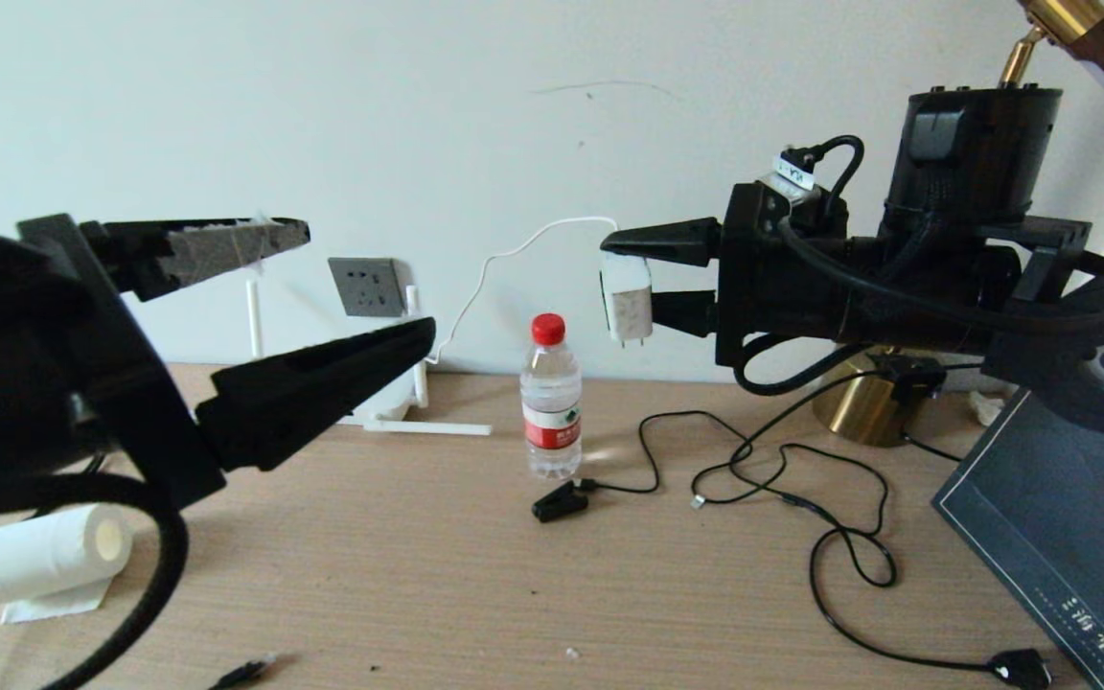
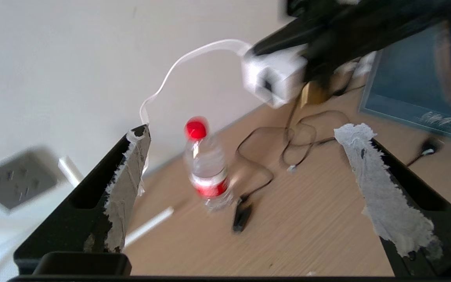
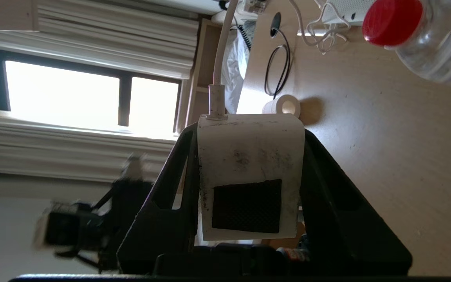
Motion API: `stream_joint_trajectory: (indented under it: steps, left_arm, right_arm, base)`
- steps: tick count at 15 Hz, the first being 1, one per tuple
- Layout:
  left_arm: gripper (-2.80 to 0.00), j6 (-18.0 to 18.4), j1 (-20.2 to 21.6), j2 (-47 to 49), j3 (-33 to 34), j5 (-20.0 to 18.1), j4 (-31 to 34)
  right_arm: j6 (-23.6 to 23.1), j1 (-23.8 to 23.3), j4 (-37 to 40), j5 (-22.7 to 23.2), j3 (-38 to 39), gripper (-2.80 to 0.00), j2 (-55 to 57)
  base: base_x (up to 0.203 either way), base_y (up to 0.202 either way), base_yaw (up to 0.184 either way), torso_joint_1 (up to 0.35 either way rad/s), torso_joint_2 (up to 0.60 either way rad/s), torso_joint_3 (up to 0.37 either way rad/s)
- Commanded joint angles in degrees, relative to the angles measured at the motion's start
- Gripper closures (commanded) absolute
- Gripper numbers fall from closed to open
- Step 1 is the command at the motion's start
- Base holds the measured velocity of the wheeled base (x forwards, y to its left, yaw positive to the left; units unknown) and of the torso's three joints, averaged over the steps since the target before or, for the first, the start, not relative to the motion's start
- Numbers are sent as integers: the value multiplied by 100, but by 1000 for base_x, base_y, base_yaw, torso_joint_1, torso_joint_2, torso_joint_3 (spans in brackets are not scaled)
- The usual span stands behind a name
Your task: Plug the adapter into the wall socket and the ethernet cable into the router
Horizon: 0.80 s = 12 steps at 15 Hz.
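Gripping the adapter [image 1: 626,299] by its flat sides, the right gripper [image 1: 653,278] holds something light, rigid, cord-tethered; left gripper [image 1: 322,297] hangs spread, empty.

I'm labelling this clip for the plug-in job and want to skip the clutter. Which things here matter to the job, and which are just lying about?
Part of the job:
- adapter, clamped in the right gripper above the desk
- wall socket, nothing plugged in
- router antennas by the socket
- left gripper, open, empty

Lying about:
- water bottle
- paper roll
- clip-end cable
- brass lamp base
- dark book
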Motion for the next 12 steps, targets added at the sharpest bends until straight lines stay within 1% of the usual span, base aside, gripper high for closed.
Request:
stream_joint_trajectory:
  steps: [1,3,6,7,8,9,11,12]
  left_arm:
    - [-280,9,-36,143,27,-12,-18]
    - [-280,9,-36,252,27,-19,-24]
    - [-280,-15,-36,660,-34,-25,-43]
    - [-280,-143,-39,850,-158,-11,-25]
    - [-280,-431,-51,1048,-395,21,95]
    - [-280,-681,-110,1184,-692,146,370]
    - [-280,-1210,-421,1433,-1411,566,1035]
    - [-280,-1479,-582,1579,-1793,801,1346]
  right_arm:
    - [56,244,104,122,12,0,24]
    - [48,420,217,193,5,0,28]
    - [20,520,217,150,-8,0,77]
    - [2,534,209,96,-20,0,119]
    - [-20,536,188,23,-35,0,196]
    - [-109,539,176,-193,-60,0,251]
    - [-489,582,185,-792,-48,0,336]
    - [-575,613,182,-961,-39,0,370]
  base:
    - [0,0,0,0,0,0]
    - [0,0,0,0,0,0]
    - [0,0,0,0,0,0]
    - [0,0,0,0,0,0]
    - [0,0,0,0,0,0]
    - [0,0,0,0,0,0]
    - [0,0,0,0,0,0]
    - [0,0,0,0,0,0]
